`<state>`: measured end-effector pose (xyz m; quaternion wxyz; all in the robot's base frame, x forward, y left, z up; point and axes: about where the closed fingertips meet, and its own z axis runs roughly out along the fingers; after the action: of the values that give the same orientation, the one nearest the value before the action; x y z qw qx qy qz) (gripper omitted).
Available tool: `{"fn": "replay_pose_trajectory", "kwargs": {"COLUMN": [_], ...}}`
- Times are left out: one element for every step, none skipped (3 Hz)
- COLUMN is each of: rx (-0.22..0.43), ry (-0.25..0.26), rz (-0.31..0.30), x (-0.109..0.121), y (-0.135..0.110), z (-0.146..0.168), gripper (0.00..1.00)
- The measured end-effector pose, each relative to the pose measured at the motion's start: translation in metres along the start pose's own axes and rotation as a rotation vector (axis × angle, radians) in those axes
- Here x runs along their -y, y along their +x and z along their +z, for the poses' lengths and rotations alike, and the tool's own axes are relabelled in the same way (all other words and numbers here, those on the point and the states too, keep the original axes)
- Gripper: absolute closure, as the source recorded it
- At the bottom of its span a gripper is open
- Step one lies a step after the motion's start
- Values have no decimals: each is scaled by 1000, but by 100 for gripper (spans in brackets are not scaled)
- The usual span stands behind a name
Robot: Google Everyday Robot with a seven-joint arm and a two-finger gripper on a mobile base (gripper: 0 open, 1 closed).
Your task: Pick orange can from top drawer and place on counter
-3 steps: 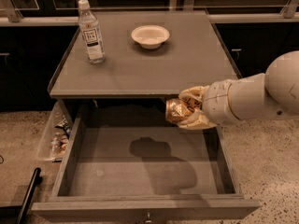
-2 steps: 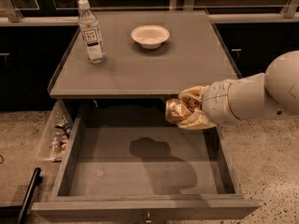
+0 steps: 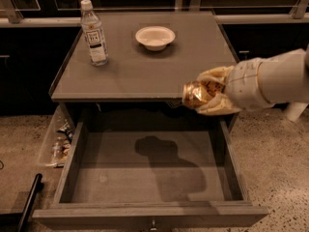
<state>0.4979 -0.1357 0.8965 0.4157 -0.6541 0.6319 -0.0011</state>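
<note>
The orange can (image 3: pixel 194 94) is held on its side in my gripper (image 3: pixel 208 96), whose pale fingers (image 3: pixel 216 76) close above and below it. Gripper and can hang at the front edge of the counter (image 3: pixel 145 66), right of centre, above the back of the open top drawer (image 3: pixel 145 170). The drawer's grey floor shows only my arm's shadow. My white arm comes in from the right edge.
A clear plastic bottle (image 3: pixel 94 33) with a white label stands at the counter's back left. A white bowl (image 3: pixel 155 36) sits at the back centre. A narrow side tray (image 3: pixel 59 139) with small items hangs left of the drawer. A black bar (image 3: pixel 29 202) lies on the floor at lower left.
The gripper and can have risen slightly and moved toward the counter's front edge; nothing else moved.
</note>
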Motion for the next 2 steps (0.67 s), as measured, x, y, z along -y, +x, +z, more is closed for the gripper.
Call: {"fn": "replay_pose_trajectory", "kwargs": {"rx": [-13,-2], "ry": [62,140], "rz": [-41,-87], "x": [42,93], "y": [1,-1], "z": [-35,-70], "gripper": [100,100]}}
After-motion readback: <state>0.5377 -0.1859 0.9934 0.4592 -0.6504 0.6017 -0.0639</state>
